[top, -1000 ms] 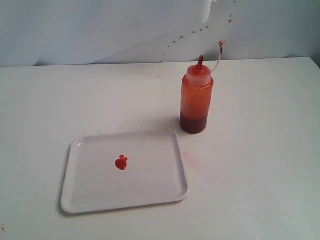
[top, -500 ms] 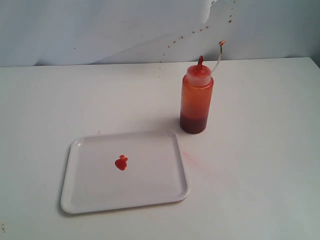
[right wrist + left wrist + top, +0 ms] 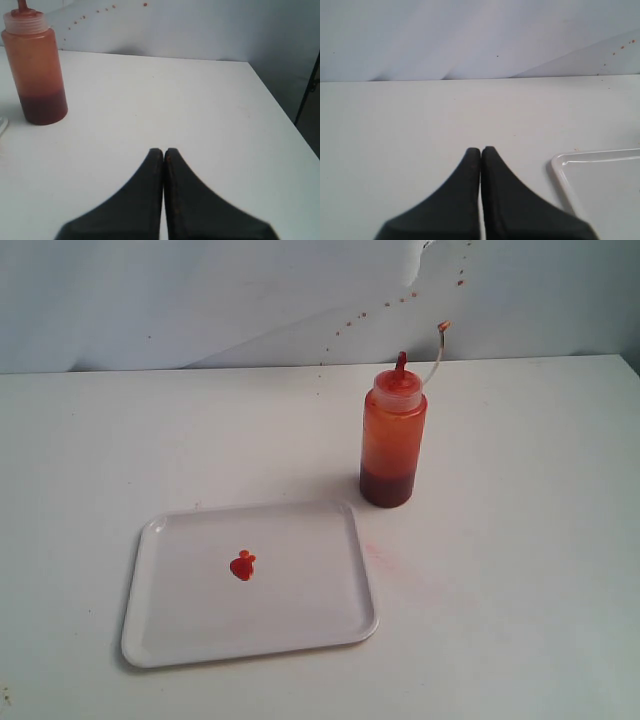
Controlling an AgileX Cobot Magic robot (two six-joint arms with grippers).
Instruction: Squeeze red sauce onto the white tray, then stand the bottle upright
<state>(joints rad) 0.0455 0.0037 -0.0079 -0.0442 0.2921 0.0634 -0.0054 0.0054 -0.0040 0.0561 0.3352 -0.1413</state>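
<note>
Bottle (image 3: 393, 440) of translucent, orange-stained plastic stands upright on the white table (image 3: 520, 540), just beside the far right corner of the white tray (image 3: 300, 625), with a narrow strip of tabletop showing between them. Dark sauce fills only the lowest band of the bottle. Its red nozzle (image 3: 401, 364) points straight up, and a thin tether curves up and to the right to 1 small cap (image 3: 444, 327).

The tray lies flat, nearer the exterior camera and to the left of the bottle. The red sauce (image 3: 242, 565) sits on it as 1 glossy blob with a small lobe, a little left of the tray's middle. A faint pink smudge (image 3: 378, 555) marks the table just off the tray's right edge, and reddish specks (image 3: 400, 298) dot the pale backdrop behind.

Neither arm shows in the exterior view. The left gripper (image 3: 481, 150) has its 2 black fingers pressed together with nothing between them, above bare table beside a tray corner (image 3: 600, 190). The right gripper (image 3: 163, 151) is likewise closed and empty, well apart from the bottle (image 3: 37, 65).
</note>
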